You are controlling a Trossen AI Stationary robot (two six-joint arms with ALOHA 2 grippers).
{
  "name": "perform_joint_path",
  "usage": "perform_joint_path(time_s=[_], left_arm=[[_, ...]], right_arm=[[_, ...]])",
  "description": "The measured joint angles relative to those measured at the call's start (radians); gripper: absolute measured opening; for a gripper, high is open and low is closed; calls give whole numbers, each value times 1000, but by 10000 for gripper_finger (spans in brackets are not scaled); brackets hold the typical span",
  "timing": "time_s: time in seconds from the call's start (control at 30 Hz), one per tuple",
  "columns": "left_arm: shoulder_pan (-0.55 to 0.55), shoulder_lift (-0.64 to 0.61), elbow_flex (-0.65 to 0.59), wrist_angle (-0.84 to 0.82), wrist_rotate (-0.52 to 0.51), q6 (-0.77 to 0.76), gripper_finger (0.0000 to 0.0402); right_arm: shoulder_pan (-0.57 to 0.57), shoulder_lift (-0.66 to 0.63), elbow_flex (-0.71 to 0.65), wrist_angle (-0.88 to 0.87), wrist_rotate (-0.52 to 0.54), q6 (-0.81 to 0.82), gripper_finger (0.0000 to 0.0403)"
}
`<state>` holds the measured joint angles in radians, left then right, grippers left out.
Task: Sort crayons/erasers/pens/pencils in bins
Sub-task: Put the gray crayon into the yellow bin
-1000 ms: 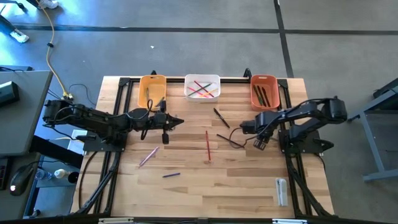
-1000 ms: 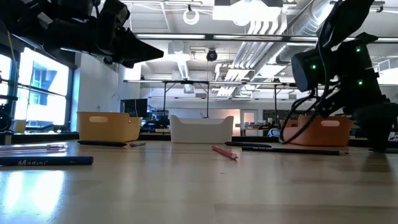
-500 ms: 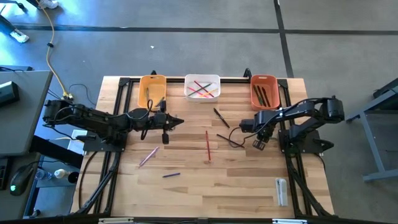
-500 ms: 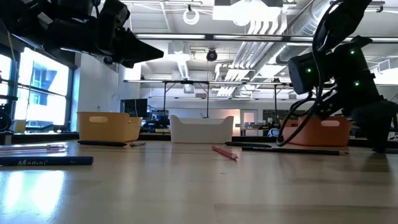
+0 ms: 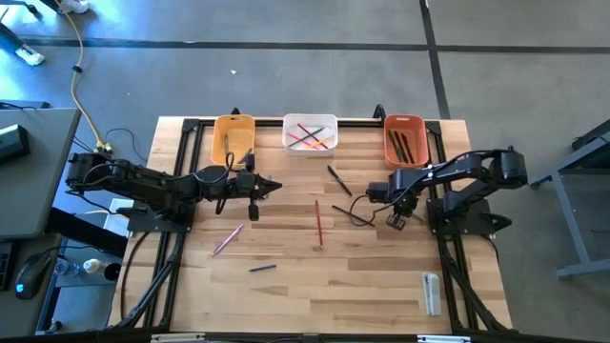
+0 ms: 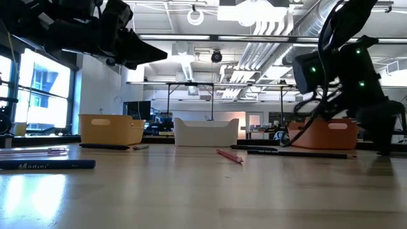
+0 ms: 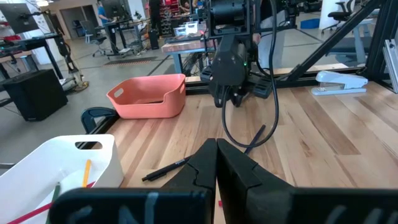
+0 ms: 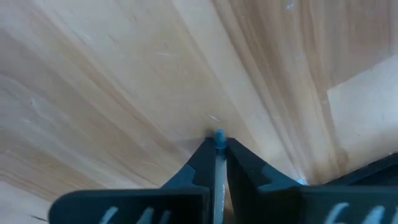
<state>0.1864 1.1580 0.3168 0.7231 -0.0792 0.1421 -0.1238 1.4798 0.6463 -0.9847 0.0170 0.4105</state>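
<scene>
My right gripper [image 8: 219,144] points down at the wood right of centre [image 5: 396,221], shut on a slim light stick with a blue end [image 8: 219,134]. My left gripper [image 5: 276,188] hovers level and shut left of centre, holding nothing. Two black pens [image 5: 339,180] [image 5: 345,211], a red pencil [image 5: 318,224], a pink pencil [image 5: 227,240] and a short purple stick [image 5: 263,268] lie flat on the table. The yellow bin [image 5: 233,138], white bin [image 5: 311,133] and red-orange bin [image 5: 404,140] stand along the far edge. My right gripper pinches the slim stick between its two fingers, with only the blue end [image 8: 219,134] showing past the fingertips [image 8: 202,152]. The fingers come from above, pointing steeply down and lying along the stick. The blue end is at the tabletop; whether it touches, I cannot tell.
A whitish oblong item [image 5: 432,291] lies near the front right corner. A dark cable [image 5: 360,217] loops on the wood beside my right gripper. Black frame rails [image 5: 181,238] run along the table's left and right sides. The white bin holds several coloured pencils, the red-orange bin dark pens.
My right gripper has shut over the same spot on the slim stick. My left arm has kept still.
</scene>
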Motion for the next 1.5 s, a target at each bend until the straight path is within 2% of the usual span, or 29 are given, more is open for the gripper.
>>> perform_joint_path(time_s=[0.2, 0.5, 0.6, 0.73, 0.9, 1.03, 1.3, 1.5], left_arm=[[0, 1, 0, -1, 0, -7, 0], [1, 1, 0, -3, 13, -77, 0], [-1, 26, 1, 15, 55, -130, 0], [-20, 113, 1, 88, 86, -165, 0], [-39, 271, 1, 286, 93, -217, 4], [-50, 362, 16, 407, 112, -225, 21], [-125, 448, 151, 406, 111, -161, 90], [-174, 494, 255, 288, 93, -133, 134]], right_arm=[[31, -51, 35, 84, -3, -19, 10], [128, -236, 40, 255, 26, 0, 10], [184, -299, 34, 385, 93, -4, 10], [245, -348, -42, 709, 198, -75, 9], [279, -340, -139, 1121, 245, -128, 9], [296, -323, -170, 1363, 246, -189, 9], [346, -258, -171, 1635, 245, -270, 9], [390, -177, -170, 1766, 245, -318, 9]])
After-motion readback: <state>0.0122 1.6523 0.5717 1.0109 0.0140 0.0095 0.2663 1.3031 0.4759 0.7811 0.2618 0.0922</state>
